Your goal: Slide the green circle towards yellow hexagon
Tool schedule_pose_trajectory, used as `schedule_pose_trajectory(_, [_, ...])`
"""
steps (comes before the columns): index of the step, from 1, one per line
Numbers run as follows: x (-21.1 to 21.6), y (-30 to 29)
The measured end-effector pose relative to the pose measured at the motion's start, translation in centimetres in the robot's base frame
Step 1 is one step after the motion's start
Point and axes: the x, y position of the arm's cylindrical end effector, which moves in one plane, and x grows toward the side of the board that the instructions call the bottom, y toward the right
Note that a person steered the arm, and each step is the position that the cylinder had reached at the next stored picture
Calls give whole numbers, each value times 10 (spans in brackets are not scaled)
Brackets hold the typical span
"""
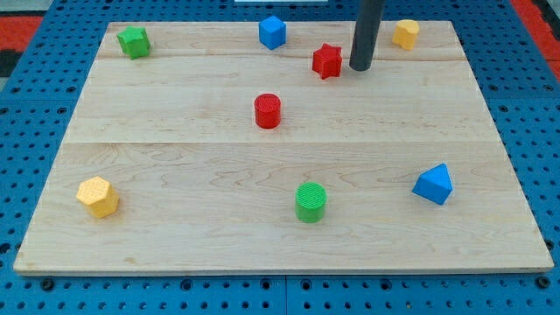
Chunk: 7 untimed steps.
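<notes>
Gripperless rod: my tip (360,67) sits just right of the red star (327,60), far above the green circle (311,201); yellow hexagon (97,196) lies left, so I judge approach pending.

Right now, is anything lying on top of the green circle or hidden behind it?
Nothing lies on the green circle; its top face is bare. Behind it only bare wooden board shows, up to the red cylinder. My tip stands far off beside the red star.

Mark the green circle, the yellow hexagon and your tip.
green circle (311,200), camera view, on its front side wall.
yellow hexagon (97,196), camera view, on its top face.
my tip (360,67), camera view, on the rod's very end.
</notes>
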Motion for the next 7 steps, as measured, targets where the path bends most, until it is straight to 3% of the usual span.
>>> schedule_pose_trajectory(7, [26,-3])
